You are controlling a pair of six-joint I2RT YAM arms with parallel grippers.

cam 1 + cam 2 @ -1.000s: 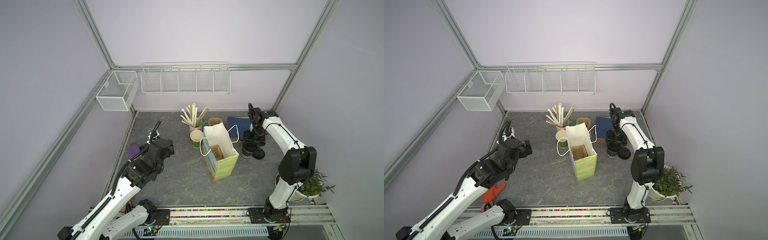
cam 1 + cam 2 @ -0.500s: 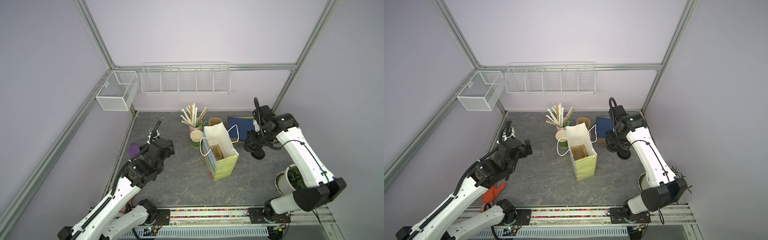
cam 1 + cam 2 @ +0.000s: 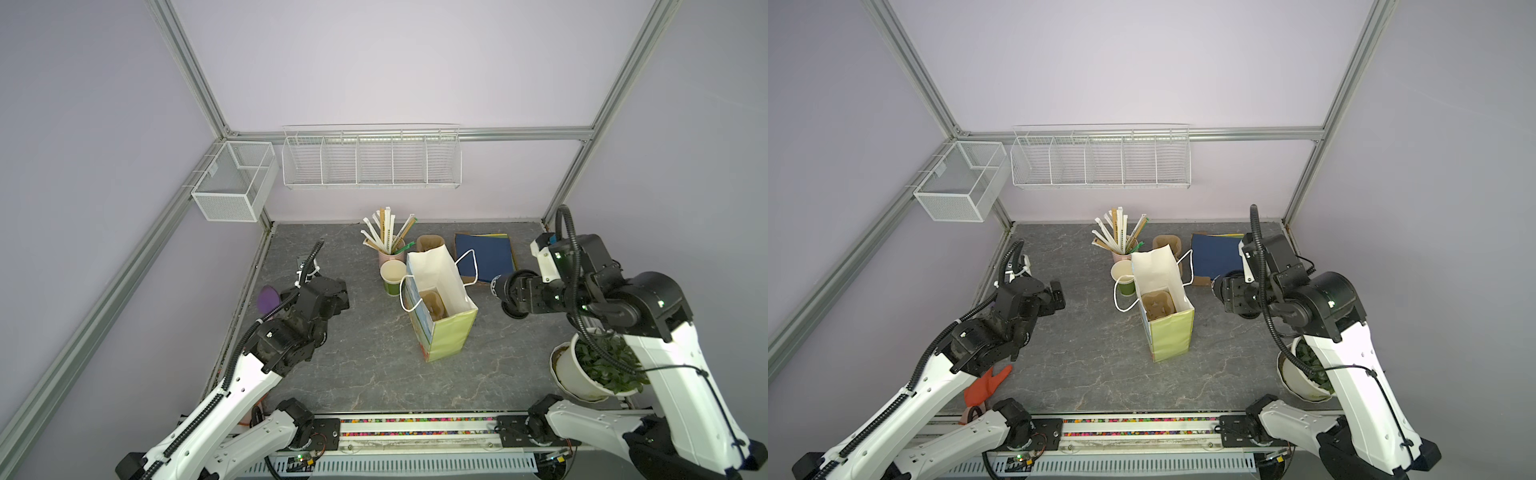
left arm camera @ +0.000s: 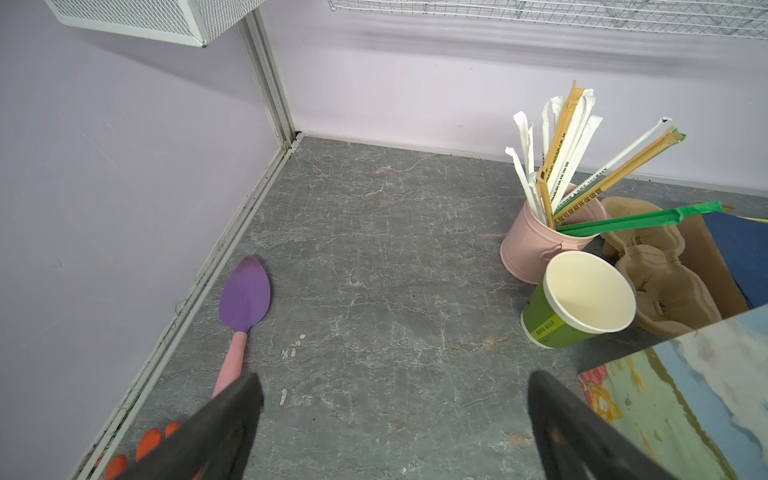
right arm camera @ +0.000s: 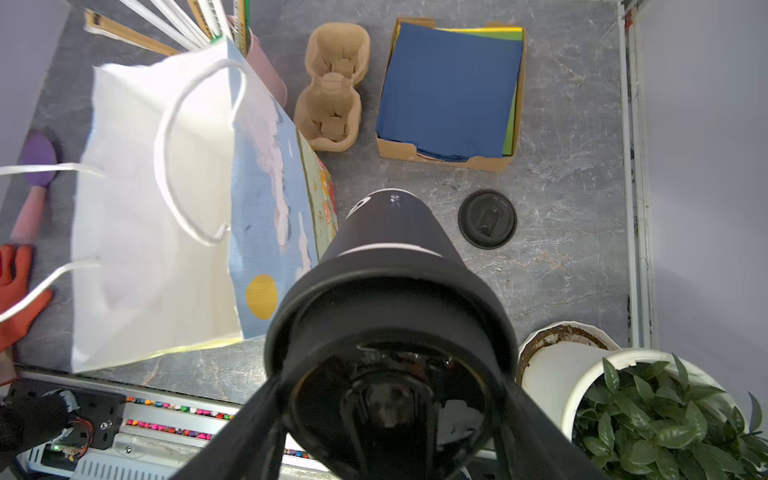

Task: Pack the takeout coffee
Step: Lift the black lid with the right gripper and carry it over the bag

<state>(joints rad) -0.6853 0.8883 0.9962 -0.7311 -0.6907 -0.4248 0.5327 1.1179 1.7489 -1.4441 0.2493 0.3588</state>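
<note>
As right gripper clamps, takeout coffee fills jaws

cup: matt blk paper | bag: smooth paper | tabletop: veined stone-look

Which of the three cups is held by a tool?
The black cup, gripped by the right tool; the green cup and the pink straw cup stand untouched.

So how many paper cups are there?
2. The black paper cup is held in the right claw, beside the paper bag. The green paper cup stands beside the bag too, next to the pink straw holder. More could hide inside the bag.
</note>
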